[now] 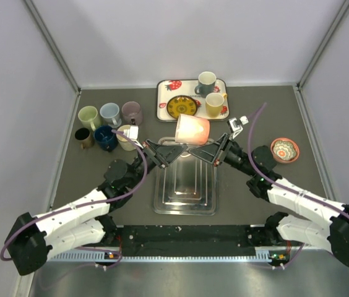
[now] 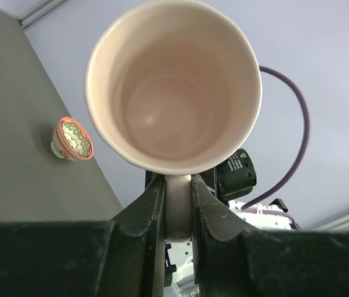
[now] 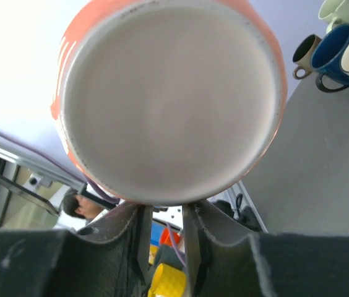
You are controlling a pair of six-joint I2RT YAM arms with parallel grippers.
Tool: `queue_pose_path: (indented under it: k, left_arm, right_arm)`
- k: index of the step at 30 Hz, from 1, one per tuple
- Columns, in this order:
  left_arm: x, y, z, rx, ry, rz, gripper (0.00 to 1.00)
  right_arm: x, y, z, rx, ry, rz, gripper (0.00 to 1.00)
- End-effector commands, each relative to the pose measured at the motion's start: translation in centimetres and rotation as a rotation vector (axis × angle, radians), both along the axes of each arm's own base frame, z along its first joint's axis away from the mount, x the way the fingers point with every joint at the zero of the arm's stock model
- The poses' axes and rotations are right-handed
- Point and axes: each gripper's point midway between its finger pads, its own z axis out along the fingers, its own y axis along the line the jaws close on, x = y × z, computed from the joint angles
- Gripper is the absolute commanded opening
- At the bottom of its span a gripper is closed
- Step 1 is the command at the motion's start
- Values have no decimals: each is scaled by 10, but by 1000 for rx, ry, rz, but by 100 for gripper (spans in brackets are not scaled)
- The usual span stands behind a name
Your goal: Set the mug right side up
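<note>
Mug [image 1: 192, 129], pink-orange outside and cream inside, is off the table. It hangs between the two grippers, over the far end of the metal tray [image 1: 162, 199] at the scene centre.

Orientation: the long axis lies roughly level, running left to right. The mouth points left, toward the left gripper [image 2: 177, 185]. The base points right, toward the right gripper [image 3: 162, 213]. The handle [image 2: 177, 213] sits on the near side, toward the robot.

Grip state:
- Left gripper: jaws clamped on the handle.
- Right gripper: fingers drawn close together just on the near side of the base rim. Background shows through the narrow gap. Whether they pinch any part of the mug cannot be determined.

Progress, as judged: the lift is done and the turn is about half made. Remaining steps: bring the mouth to face up, set the base down, release.
</note>
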Motion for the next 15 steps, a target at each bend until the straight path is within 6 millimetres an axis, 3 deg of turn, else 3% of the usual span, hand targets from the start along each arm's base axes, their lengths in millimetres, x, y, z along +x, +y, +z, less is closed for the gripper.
queue_pose_path:
  k: [1,4,7,12,13,14,15]
  left_arm:
    - [-36,-7,26,-40,-88,-160,0]
    - [-38,-8,23,-32,-91,-170,0]
    - [-41,-9,22,-19,-95,-187,0]
    - [-41,-12,9,24,-76,-195,0]
    - [-36,-10,3,42,-71,-166,4]
    - [-34,-9,-1,48,-59,-149,21]
    - [-33,-3,-2,52,-58,-122,32]
  right_arm:
    - [3,1,41,63,-126,-27,28]
    - [4,3,42,59,-119,-19,23]
    - [6,8,41,39,-113,-3,1]
    - [8,8,34,1,-114,-15,0]
    - [7,7,34,-8,-118,-20,0]
    - [6,6,33,-18,-123,-24,0]
    - [4,3,38,-30,-158,-36,0]
